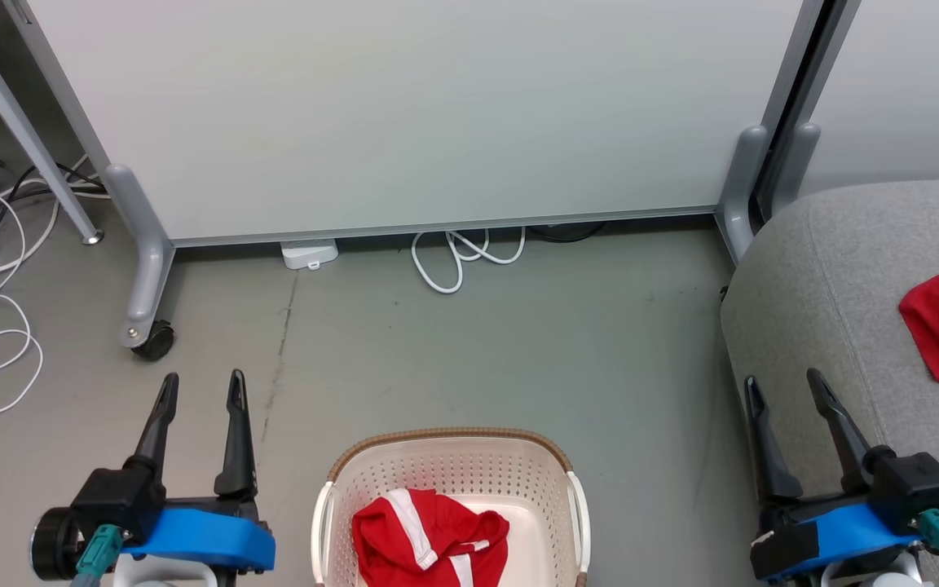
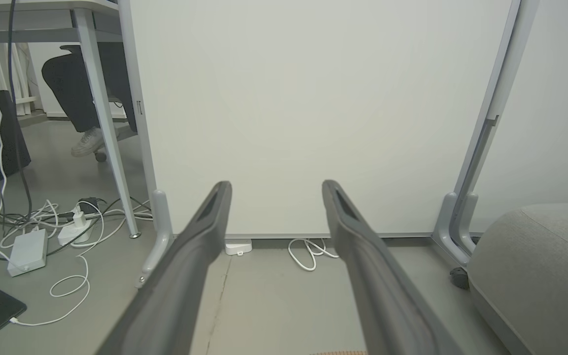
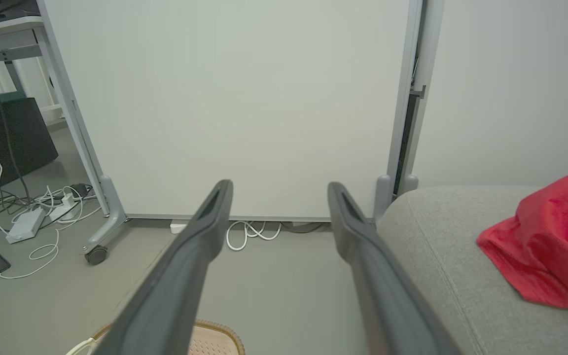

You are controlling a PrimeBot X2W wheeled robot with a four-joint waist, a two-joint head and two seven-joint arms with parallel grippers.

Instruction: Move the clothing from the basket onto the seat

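With the left gripper and right gripper both spread and empty, the red garment lay crumpled in the near basket; a shallow pinch could have dropped it short of the seat at right.

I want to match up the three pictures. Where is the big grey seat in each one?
Head view: the seat is at the right edge, middle to bottom.
Left wrist view: the seat is in the bottom right corner.
Right wrist view: the seat is at the lower right, red clothing on it.
Shared landmark: the looped white cable on the floor, left of the seat in every view.
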